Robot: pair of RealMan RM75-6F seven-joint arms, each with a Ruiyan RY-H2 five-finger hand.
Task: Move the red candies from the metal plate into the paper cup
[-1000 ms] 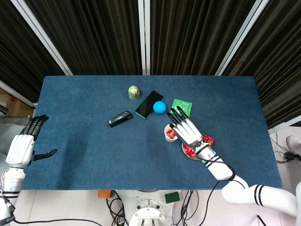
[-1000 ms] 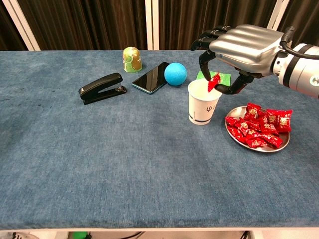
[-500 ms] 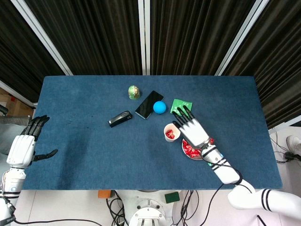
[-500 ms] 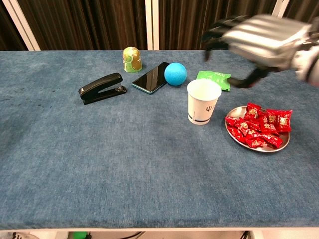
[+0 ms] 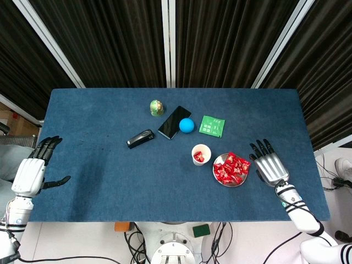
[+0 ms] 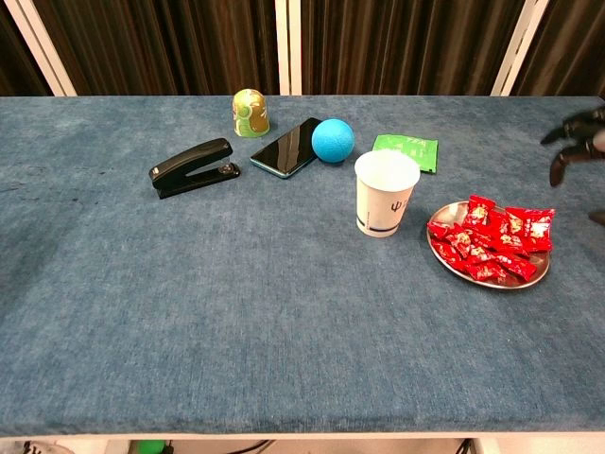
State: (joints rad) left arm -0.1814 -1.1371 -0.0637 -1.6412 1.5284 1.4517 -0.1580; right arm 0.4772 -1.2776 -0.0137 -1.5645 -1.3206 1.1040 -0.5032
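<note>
Both robot hands are empty with fingers spread: the right robot hand (image 5: 269, 167) sits just right of the metal plate (image 5: 218, 160), the left robot hand (image 5: 33, 171) at the table's (image 5: 99, 176) left edge, its fingers over the table. Red candies (image 5: 231, 168) are piled on the plate, and the paper cup (image 5: 201, 154), just left of it, has some inside.

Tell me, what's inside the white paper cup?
From the head view, red candy lies at the bottom of the paper cup. How many pieces cannot be told. In the chest view the cup's wall hides the inside completely.
</note>
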